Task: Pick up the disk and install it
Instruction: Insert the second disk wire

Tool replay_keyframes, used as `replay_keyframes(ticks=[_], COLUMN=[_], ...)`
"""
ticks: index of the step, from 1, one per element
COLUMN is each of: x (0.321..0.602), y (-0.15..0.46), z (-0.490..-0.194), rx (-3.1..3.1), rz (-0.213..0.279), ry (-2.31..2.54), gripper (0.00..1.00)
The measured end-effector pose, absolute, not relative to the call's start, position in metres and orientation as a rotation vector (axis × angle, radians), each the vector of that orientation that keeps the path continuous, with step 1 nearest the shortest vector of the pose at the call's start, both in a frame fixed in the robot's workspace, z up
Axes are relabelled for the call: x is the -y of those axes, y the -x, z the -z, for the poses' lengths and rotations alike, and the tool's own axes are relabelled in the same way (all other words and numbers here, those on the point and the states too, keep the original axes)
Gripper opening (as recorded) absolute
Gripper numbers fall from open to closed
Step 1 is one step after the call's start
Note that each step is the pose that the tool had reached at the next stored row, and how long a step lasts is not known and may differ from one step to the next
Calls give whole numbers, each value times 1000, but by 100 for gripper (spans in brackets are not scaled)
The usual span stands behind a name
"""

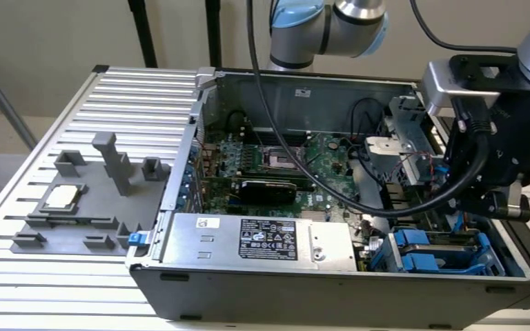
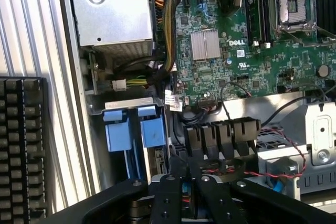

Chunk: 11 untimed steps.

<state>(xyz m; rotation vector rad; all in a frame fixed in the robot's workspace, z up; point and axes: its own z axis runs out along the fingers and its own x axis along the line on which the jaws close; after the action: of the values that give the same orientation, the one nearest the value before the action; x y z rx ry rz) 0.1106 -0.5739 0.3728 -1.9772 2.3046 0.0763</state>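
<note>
Gripper [image 2: 186, 195] above blue carriers [image 2: 128, 128] (tight against case wall [image 2: 79, 77]), cables [image 2: 273, 132] close around.

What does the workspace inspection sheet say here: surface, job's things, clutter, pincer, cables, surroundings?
Surface: slatted metal table carrying an open computer case.
Job's things: blue carrier rails sit in the case's corner drive bay; the drive body is hard to make out.
Clutter: grey fixture tray holding a small silver chip.
Pincer: pincer hangs over the case interior, close to the blue rails.
Cables: black cable loops from the arm across the case.
Surroundings: dark posts before a plain wall.
</note>
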Motion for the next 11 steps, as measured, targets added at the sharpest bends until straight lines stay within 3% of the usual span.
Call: replay_keyframes(ticks=[11], x=[591], y=[-105], z=[-362], rx=[-2269], rz=[-68], ry=[1958], gripper=[16])
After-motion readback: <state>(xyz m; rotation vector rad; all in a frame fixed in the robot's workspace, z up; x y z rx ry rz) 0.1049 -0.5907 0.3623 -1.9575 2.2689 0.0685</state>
